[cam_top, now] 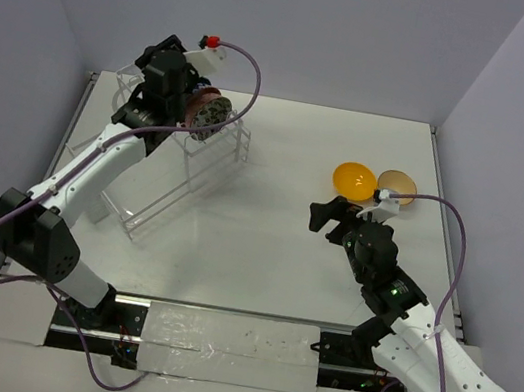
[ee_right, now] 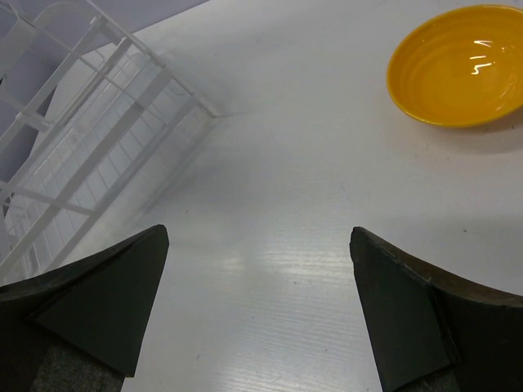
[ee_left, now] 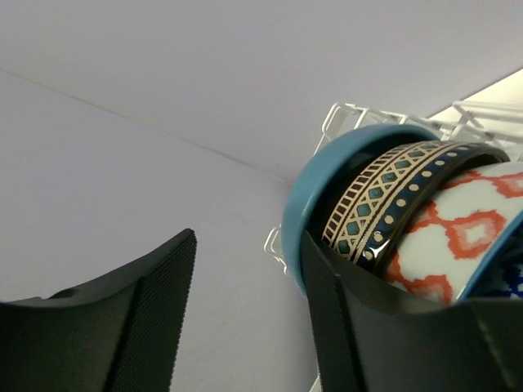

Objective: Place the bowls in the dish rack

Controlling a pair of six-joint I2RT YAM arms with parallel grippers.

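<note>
The white wire dish rack (cam_top: 167, 189) stands at the far left and holds several bowls (cam_top: 206, 110) on edge in its top tier. In the left wrist view these are a teal bowl (ee_left: 327, 175), a dark blue and gold patterned bowl (ee_left: 400, 192) and a salmon patterned bowl (ee_left: 458, 237). My left gripper (ee_left: 245, 310) is open with the teal bowl's rim between its fingers, and one finger lies against the teal bowl. It is up by the rack's top tier (cam_top: 190, 97). An orange-yellow bowl (cam_top: 355, 180) and a tan bowl (cam_top: 397, 187) sit on the table at the right. My right gripper (cam_top: 329, 218) is open and empty, just short of the orange-yellow bowl (ee_right: 458, 65).
The rack's lower tier (ee_right: 90, 155) reaches toward the table's middle, left of my right gripper (ee_right: 257, 302). Grey walls close the table at the back and both sides. A purple cable loops over each arm.
</note>
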